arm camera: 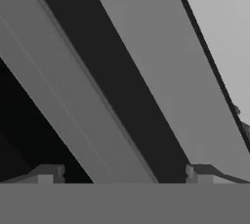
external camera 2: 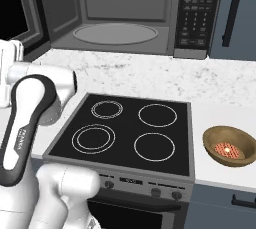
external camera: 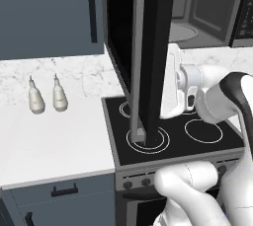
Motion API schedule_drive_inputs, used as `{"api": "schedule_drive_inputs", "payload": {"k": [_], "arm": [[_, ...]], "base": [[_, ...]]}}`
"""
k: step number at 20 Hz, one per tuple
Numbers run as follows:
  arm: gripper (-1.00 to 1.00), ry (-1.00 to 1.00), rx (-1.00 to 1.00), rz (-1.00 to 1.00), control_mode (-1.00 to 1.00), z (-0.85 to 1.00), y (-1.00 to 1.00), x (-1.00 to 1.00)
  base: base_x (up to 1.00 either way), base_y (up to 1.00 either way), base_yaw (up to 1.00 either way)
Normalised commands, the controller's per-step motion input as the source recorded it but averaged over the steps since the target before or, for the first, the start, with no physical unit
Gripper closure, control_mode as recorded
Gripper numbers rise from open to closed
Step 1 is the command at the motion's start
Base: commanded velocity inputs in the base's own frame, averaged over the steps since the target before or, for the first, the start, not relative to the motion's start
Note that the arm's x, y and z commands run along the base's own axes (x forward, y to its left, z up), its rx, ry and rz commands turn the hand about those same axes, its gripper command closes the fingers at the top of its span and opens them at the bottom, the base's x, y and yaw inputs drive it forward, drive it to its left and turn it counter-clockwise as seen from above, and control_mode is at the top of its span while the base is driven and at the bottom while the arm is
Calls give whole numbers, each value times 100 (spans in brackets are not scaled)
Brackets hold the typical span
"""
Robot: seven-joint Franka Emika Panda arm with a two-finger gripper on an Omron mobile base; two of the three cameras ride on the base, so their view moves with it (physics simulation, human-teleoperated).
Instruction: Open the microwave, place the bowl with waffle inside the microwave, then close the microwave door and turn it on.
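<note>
The microwave (external camera 2: 125,8) stands open, showing its grey inside and round turntable (external camera 2: 115,34), with the button panel (external camera 2: 197,13) on the right. The microwave door (external camera: 150,57) is swung out over the stove and appears edge-on as a tall black panel with a grey edge. My white hand (external camera: 173,79) sits right behind that edge. In the hand view my gripper (arm camera: 122,176) is open, its fingertips (arm camera: 46,174) wide apart with the door's grey and black bands (arm camera: 146,81) just ahead of them. The tan wooden bowl (external camera 2: 230,145) with the waffle rests on the counter right of the stove.
A black stovetop (external camera 2: 127,130) with several ring burners lies below the microwave. Two pale bottles (external camera: 35,96) (external camera: 59,94) stand on the white counter (external camera: 49,141) at left. Blue-grey cabinets (external camera: 49,13) (external camera 2: 235,13) flank the microwave.
</note>
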Motion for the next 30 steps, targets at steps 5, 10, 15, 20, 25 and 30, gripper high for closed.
{"api": "schedule_drive_inputs", "payload": {"k": [5,10,15,20,25,30], "arm": [[-100,-2,-11,-9,-100,0,48,-67],[-100,0,-28,-42,-100,-6,-74,-55],[-100,0,-31,-40,-100,0,-100,-5],[-100,0,-36,-42,-100,-7,-100,1],[-100,1,-37,-29,-100,-19,-100,13],[-100,2,-32,-16,-100,-52,-100,17]], "base": [[0,0,0],[0,0,0],[0,0,0],[0,0,0],[0,0,0],[0,0,0]]}}
